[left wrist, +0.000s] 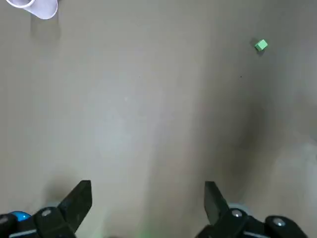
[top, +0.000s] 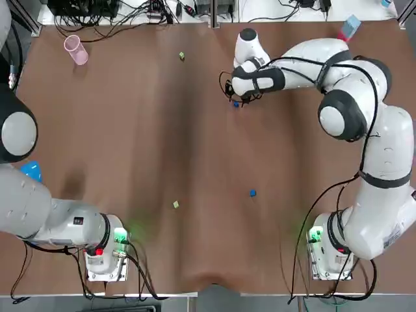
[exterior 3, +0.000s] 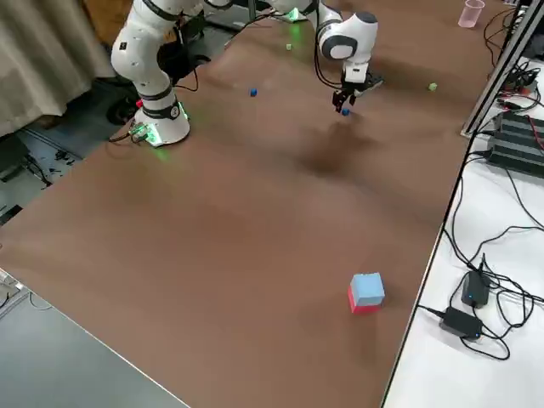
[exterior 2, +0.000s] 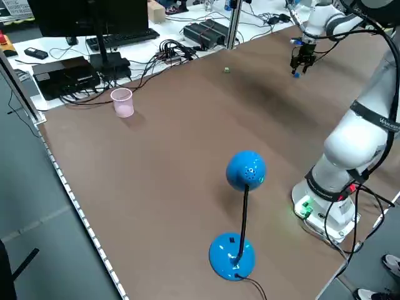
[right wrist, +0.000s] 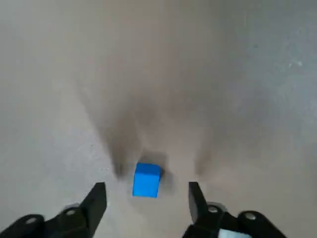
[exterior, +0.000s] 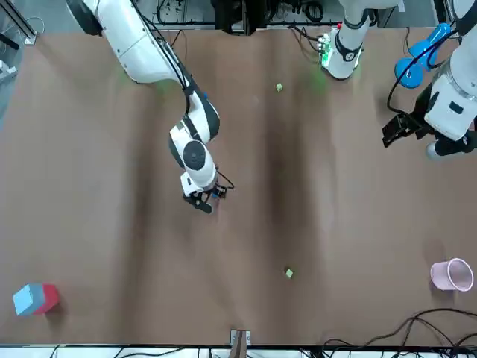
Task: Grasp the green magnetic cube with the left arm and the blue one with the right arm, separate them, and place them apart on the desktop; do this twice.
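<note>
Top view: the right arm is reaching across to the far middle of the table, and the right gripper is hanging just over a blue cube. Right wrist view: that cube is sitting flat on the table between the two fingers. They are standing spread and clear of it on both sides, gripping nothing.

A second blue cube is lying well apart from the first, nearer the arm bases. The near green cube is lying to its left, apart from it. The far green cube is resting toward the far edge, left of the right gripper and well apart from the blue cube there. No cube is touching another.

The left gripper is hovering well above the table on the left side, fingers wide apart and holding nothing. Its wrist view is taking in the far green cube and a pink cup.

The pink cup is standing near the far left corner. A red-and-blue block is sitting at the far right edge.
</note>
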Action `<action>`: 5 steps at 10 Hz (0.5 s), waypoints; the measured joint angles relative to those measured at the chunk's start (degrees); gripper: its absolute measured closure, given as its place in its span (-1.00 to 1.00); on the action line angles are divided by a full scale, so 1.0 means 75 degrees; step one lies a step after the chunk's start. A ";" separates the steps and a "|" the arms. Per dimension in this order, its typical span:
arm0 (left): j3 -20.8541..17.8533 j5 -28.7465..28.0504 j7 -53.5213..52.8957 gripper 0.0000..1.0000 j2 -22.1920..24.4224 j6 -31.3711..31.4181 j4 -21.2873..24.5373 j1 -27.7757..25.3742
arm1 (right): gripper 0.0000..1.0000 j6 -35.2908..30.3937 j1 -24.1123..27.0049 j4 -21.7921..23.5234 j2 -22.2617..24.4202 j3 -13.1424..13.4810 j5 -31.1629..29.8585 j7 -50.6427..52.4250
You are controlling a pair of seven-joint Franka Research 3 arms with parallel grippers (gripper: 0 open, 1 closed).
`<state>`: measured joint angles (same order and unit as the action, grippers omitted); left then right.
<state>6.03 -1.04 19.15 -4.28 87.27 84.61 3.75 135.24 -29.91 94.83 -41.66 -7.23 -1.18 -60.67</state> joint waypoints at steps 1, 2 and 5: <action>0.0021 0.0000 0.0001 -1.00 0.0000 0.0000 0.0000 0.0002 | -0.07 0.0148 -0.0006 -0.0002 -0.0051 0.0001 0.0000 -0.0240; 0.0051 0.0000 0.0001 -1.00 0.0000 0.0000 -0.0001 0.0007 | 0.05 0.0189 -0.0006 -0.0010 -0.0073 0.0001 0.0000 -0.0405; 0.0069 0.0000 0.0004 -1.00 -0.0008 -0.0006 0.0002 0.0011 | 0.54 0.0202 -0.0004 -0.0089 -0.0077 0.0043 -0.0052 -0.0458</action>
<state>6.55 -1.04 19.18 -4.34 87.23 84.62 3.83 136.76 -29.94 94.16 -42.24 -6.91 -1.56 -64.11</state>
